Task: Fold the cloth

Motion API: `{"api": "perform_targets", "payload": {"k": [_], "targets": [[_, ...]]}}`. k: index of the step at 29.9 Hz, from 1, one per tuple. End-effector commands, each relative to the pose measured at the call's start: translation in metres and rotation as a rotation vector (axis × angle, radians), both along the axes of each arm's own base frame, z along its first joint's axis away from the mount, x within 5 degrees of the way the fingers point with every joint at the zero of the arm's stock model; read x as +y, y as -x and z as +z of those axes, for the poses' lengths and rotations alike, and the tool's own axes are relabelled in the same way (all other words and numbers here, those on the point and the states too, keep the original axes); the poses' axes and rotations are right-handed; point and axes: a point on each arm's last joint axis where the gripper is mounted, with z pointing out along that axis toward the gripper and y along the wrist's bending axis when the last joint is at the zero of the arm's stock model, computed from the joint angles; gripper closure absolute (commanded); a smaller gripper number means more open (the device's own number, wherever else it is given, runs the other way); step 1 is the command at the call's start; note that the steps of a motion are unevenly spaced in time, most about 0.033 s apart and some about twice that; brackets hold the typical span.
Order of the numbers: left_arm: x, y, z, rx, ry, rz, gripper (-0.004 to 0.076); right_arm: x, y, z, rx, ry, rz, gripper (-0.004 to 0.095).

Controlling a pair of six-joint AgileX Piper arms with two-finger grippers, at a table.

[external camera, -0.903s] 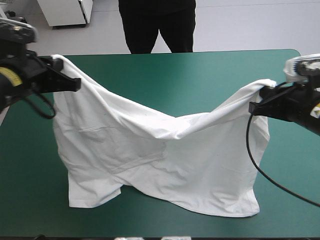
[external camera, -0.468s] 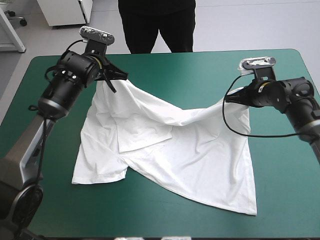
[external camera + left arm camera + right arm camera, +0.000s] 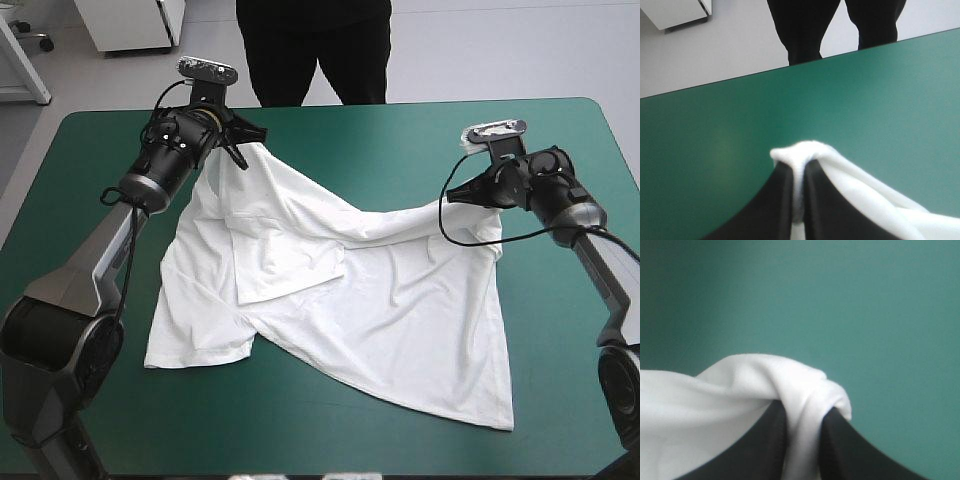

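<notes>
Your white short-sleeved fabric T-shirt [image 3: 350, 300] lies mostly spread on the table's teal-green cover [image 3: 400, 130], with two of its upper corners lifted off the surface.

Your left arm comes in low along the table's left side, and its forearm rises toward the far edge. The left gripper [image 3: 243, 140] of black curved fingers is clamped on one raised corner near the far left. Your right arm runs up the right side and bends inward. The right gripper [image 3: 452, 196] points toward the table's middle and loosely holds the opposite corner just above the cover. Between the two grips the shirt's upper edge sags down to the cover.

Only the high view gives you the whole spread, with creases through the middle and one corner reaching toward the near edge on the right. The left wrist view shows what it cannot. There the fingers [image 3: 785, 200] are all but together, a thin fold of cloth bulges over their tips, and bare cover runs ahead to the far edge. The right wrist view shows the fingers slightly apart, starting to open, with the cloth [image 3: 715, 390] draped over the tips and falling to one side.
</notes>
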Motion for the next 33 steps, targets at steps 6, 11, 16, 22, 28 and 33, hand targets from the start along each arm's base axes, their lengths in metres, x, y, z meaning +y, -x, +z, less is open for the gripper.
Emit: {"api": "perform_targets", "payload": {"k": [6, 11, 16, 22, 28, 33], "targets": [[0.002, 0.004, 0.030, -0.135, 0.030, -0.021, 0.0716, -0.004, -0.011, 0.059, -0.240, 0.023, -0.001, 0.0188], [0.005, 0.009, 0.034, -0.120, -0.051, -0.040, 0.0498, -0.007, -0.009, 0.082, -0.258, 0.041, -0.023, 0.0186], [0.023, 0.040, 0.050, 0.024, -0.103, 0.039, 0.0235, -0.012, 0.010, 0.098, -0.217, 0.041, -0.053, 0.0188], [0.050, 0.100, 0.091, 0.128, -0.123, 0.134, 0.0230, -0.014, 0.040, 0.121, -0.207, 0.022, -0.029, 0.0191], [0.069, 0.155, 0.120, 0.171, -0.113, 0.163, 0.0230, -0.017, 0.087, 0.154, -0.255, -0.021, -0.001, 0.0191], [0.069, 0.180, 0.121, 0.189, -0.065, 0.083, 0.0230, -0.026, 0.133, 0.186, -0.351, -0.023, -0.012, 0.0192]]}}
